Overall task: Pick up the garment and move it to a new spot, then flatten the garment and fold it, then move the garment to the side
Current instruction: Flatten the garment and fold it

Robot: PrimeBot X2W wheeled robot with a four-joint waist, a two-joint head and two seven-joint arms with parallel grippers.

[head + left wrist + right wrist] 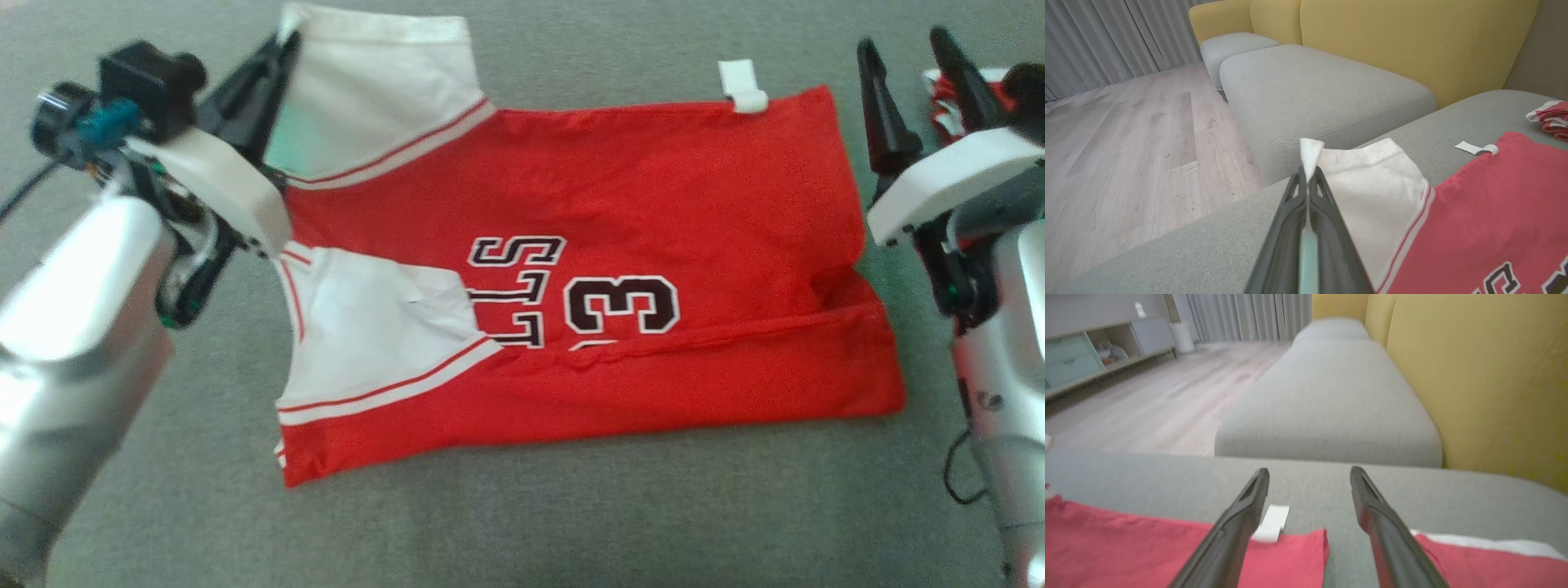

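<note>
Left gripper point(280, 49) pinches the sleeve point(384, 90); right gripper point(906, 45) gapes wide, holding nothing.
Jersey point(637, 188) lies part-folded on the grey seat point(571, 531); only a thin corner is caught, so a sharp pull could slip it free.

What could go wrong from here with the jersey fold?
1. The left tool pinches only the corner of the white sleeve; a pull may slip it free.
2. The right tool is open and holds nothing; a one-sided lift would likely drag and bunch the red jersey.
3. A second red-and-white garment lies close beside the right tool and could be snagged by mistake.
</note>
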